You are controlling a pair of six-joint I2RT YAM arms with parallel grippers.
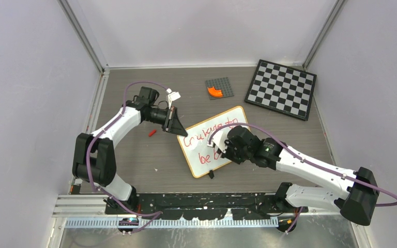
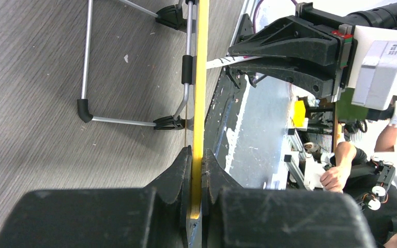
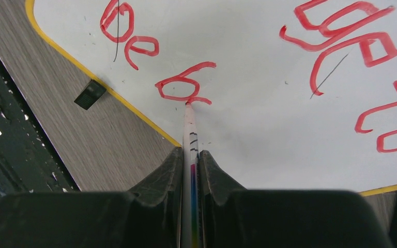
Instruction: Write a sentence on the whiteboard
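The whiteboard (image 1: pixel 194 151), white with an orange frame, lies tilted in the middle of the table. Red lettering (image 1: pixel 209 132) on it reads "Courage to" with "be b" below. My left gripper (image 1: pixel 178 129) is shut on the board's upper left edge; the left wrist view shows its jaws (image 2: pixel 197 155) pinching the frame (image 2: pixel 201 77). My right gripper (image 1: pixel 222 150) is shut on a white marker (image 3: pixel 190 132). The marker's red tip touches the board at the foot of the last "b" (image 3: pixel 181 85). "be" (image 3: pixel 129 31) and "ge" (image 3: pixel 341 41) show in the right wrist view.
A red marker cap (image 1: pixel 152 133) lies left of the board. A grey studded plate (image 1: pixel 226 82) with an orange piece (image 1: pixel 214 91) sits at the back. A chequered board (image 1: pixel 281 89) is at the back right. The board's black foot (image 3: pixel 90 94) rests on the table.
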